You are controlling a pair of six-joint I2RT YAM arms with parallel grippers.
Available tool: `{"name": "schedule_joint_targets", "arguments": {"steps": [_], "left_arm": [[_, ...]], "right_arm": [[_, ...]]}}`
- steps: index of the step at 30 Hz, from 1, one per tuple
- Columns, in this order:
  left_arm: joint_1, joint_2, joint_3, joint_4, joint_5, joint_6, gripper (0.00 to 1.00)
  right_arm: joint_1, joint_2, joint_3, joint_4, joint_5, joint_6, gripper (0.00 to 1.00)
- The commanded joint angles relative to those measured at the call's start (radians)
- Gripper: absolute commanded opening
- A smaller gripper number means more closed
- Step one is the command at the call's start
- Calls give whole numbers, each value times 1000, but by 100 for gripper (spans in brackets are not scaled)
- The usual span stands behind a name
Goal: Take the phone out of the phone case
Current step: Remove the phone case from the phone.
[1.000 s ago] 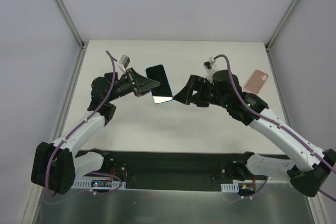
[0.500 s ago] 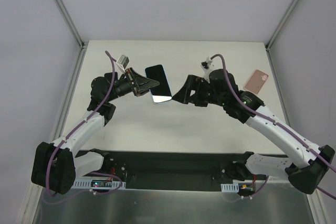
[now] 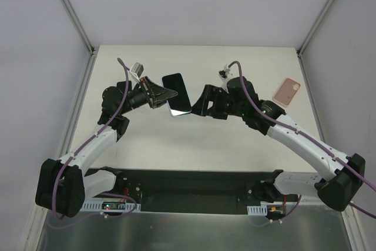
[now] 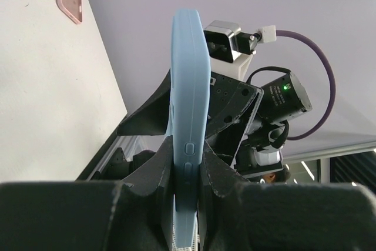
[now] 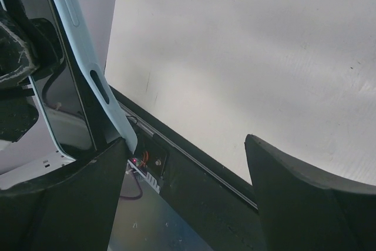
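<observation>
The black glass phone in its light-blue rubbery case (image 3: 177,94) is up in the air over the middle of the white surface (image 3: 194,139). My left pincer (image 3: 170,94) is clenched on its left edge. My left wrist view shows only the thin blue side, and the low end hides between my fingers (image 4: 223,183). My right pincer (image 3: 197,104) gapes wide just beside the case's right edge, holding nothing. Both my arms bend inward, nose to nose.

- My right gripper (image 3: 198,106) gapes wide, with the table (image 5: 235,57) and its dark edge showing between its fingers.
- The blue-cased phone (image 3: 177,94), clamped in my left gripper (image 3: 171,94), bars the way just beside one finger.
- A pink case (image 3: 286,91) lies well apart, far right.
</observation>
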Motion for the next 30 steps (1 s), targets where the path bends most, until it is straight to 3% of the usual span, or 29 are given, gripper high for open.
{"name": "schedule_joint_targets", "arguments": {"steps": [1,10,19,30], "left_arm": [[-14,-26,28,192,19,-80,0],[-14,3,-15,262,14,-118,0],[-14,29,-23,301,26,-132,0],[-30,22,-61,305,33,-123,0]], "right_arm": [[1,24,-40,121,-72,9,84],[-25,-16,-140,526,-273,219,84],[-26,-11,-115,594,-271,273,82],[-20,115,23,659,-306,310,79]]}}
